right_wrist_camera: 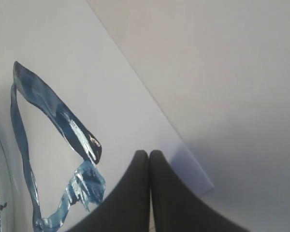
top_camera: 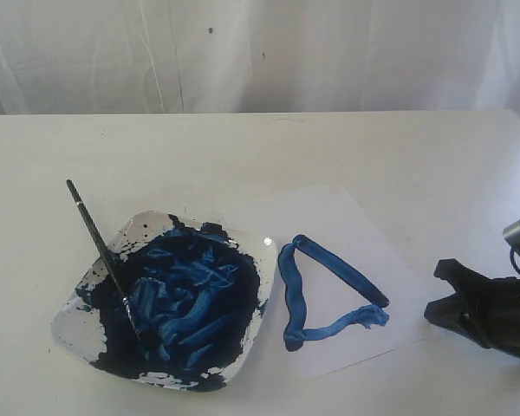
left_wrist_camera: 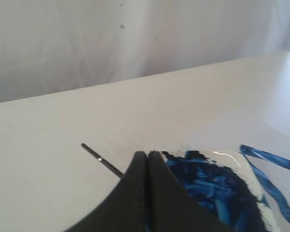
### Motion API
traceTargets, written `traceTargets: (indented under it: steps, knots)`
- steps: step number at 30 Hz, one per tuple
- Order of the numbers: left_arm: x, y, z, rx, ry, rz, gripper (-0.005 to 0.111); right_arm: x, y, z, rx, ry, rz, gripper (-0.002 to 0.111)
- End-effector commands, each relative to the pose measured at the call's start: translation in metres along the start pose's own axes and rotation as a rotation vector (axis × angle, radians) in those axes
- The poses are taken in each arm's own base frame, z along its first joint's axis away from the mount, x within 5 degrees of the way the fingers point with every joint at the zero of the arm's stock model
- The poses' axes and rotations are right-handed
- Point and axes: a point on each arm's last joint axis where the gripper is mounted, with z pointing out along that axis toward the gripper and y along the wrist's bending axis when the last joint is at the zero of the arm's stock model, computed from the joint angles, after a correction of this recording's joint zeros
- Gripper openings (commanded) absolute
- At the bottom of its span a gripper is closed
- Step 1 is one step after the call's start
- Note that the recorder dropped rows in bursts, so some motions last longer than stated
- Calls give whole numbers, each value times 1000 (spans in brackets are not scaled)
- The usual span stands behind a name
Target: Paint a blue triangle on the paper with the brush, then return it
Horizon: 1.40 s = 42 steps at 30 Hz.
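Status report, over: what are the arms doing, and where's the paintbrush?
Left end effector shut, empty; right end effector shut, empty. Brush lying in paint dish. Blue triangle painted on paper. Nothing in the way.

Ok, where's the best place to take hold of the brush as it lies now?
Probably the bare upper handle of the brush, where it sticks out past the rim of the dish. Its tip sits in the blue paint, so lower down is messy. Come from above on the dish's left side, with the fingers closing across the thin handle.
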Motion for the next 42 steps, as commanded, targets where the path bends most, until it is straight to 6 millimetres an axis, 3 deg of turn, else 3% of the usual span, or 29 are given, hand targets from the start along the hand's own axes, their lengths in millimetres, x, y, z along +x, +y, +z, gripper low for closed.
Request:
traceTargets:
  steps: [1,5,18,27,33,42]
  knots:
    - [37,6,-3,-117,-94,-46,0,0,0,1,3,5,-5,0]
    - [68,6,-4,-161,-120,-50,0,0,0,1,3,5,-5,0]
    - [124,20,18,-259,-59,-45,0,0,0,1,3,5,-5,0]
    - [177,30,27,-366,10,-85,0,0,0,1,3,5,-5,0]
    - [192,28,24,-354,158,-38,0,0,0,1,3,5,-5,0]
    - [194,27,21,-363,154,-54,0,0,0,1,3,5,-5,0]
